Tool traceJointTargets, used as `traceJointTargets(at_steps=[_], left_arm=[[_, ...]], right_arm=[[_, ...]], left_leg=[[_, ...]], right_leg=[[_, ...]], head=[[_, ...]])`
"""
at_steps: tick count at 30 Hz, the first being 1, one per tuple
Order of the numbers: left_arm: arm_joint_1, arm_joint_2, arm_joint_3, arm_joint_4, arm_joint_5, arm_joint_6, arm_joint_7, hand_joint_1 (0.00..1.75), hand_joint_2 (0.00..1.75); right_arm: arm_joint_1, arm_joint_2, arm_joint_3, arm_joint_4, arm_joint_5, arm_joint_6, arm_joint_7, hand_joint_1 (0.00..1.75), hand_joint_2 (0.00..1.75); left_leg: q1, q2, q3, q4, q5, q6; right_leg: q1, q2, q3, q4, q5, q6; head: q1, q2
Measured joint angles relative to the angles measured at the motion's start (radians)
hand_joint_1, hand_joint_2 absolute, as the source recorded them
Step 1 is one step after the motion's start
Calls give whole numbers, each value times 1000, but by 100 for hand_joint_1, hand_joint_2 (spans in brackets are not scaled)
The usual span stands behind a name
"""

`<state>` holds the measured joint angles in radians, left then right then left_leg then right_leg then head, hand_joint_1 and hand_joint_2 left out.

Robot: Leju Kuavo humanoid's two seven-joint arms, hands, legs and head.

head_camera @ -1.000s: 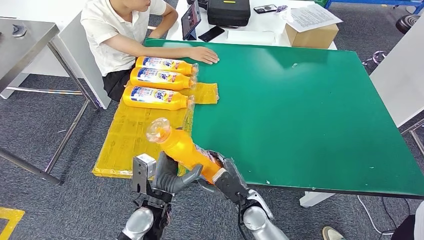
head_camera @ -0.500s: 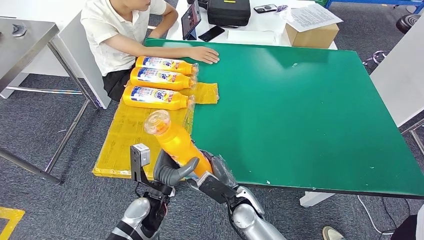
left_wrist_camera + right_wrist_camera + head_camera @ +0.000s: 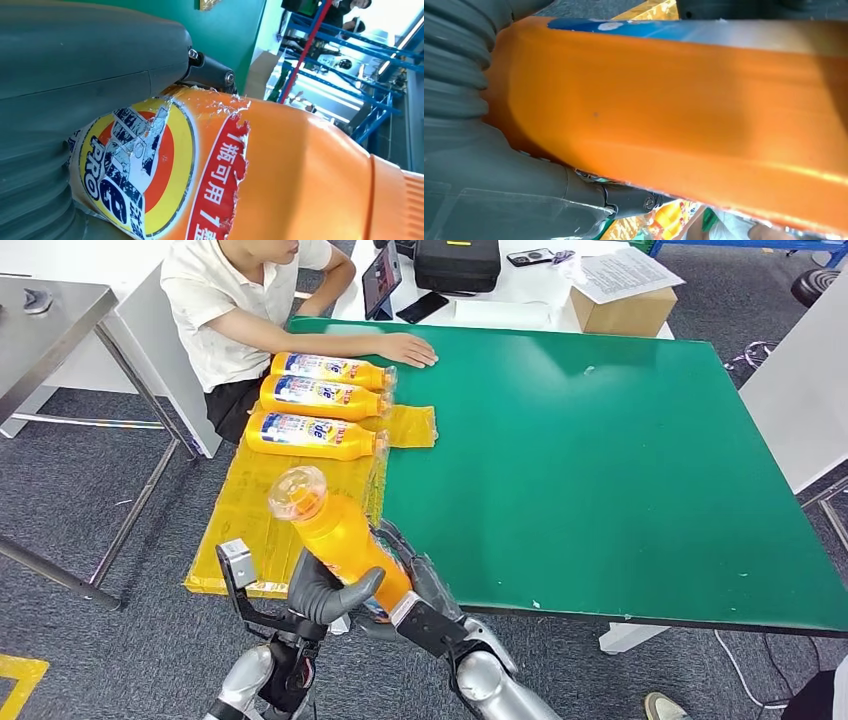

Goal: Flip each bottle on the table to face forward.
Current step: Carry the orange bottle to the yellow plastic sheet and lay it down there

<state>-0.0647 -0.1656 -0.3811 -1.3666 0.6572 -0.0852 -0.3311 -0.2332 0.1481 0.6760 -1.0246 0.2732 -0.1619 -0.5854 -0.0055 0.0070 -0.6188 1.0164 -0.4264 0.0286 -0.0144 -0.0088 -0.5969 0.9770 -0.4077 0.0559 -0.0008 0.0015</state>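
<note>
My left hand [image 3: 325, 592] and right hand [image 3: 415, 585] both clasp the smooth orange plastic bottle [image 3: 340, 535], tilted, its torn label [image 3: 150, 170] peeling.

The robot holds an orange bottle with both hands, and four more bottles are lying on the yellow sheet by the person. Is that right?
Not quite. The head view shows three bottles lying on the yellow sheet, not four. Both the left hand and right hand do hold the orange bottle.

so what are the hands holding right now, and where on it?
Both the left hand and right hand grip one orange bottle around its lower body, cap end raised.
</note>
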Motion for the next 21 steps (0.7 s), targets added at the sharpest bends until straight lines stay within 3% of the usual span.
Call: traceJointTargets(at_steps=[2,4,7,10,14,17,21], left_arm=[[7,0,4,-7,-3,5,-4,175,175],[10,-1,6,-11,-19,41,-10,175,175],[-1,-5,9,-8,-115,220,-28,175,175],[-26,-3,17,26,-272,425,-101,175,175],[-53,4,27,63,-525,620,-176,175,175],[-85,14,32,101,-660,683,-155,175,175],[-124,22,45,143,-744,693,-126,175,175]], right_arm=[[3,4,0,0,-3,-2,-3,0,0],[8,8,0,0,-7,-16,-7,0,0],[39,21,-5,-5,-17,-90,-29,0,0],[89,39,-29,-42,-68,-247,-79,0,0],[129,43,-75,-193,-187,-454,-110,0,0],[159,51,-111,-334,-178,-515,-113,0,0],[197,98,-194,-519,-98,-532,-115,0,0]], left_leg=[[0,0,0,0,0,0],[0,0,0,0,0,0],[0,0,0,0,0,0],[0,-1,0,0,0,0],[0,0,0,0,0,0],[0,0,-1,0,0,0],[0,0,0,0,0,0]], right_leg=[[0,0,0,0,0,0],[0,0,0,0,0,0],[0,0,0,0,0,0],[0,0,0,0,0,0],[0,0,0,0,0,0],[0,0,0,0,0,0],[0,0,0,0,0,0]], head=[[0,0],[0,0],[0,0],[0,0],[0,0],[0,0],[0,0]])
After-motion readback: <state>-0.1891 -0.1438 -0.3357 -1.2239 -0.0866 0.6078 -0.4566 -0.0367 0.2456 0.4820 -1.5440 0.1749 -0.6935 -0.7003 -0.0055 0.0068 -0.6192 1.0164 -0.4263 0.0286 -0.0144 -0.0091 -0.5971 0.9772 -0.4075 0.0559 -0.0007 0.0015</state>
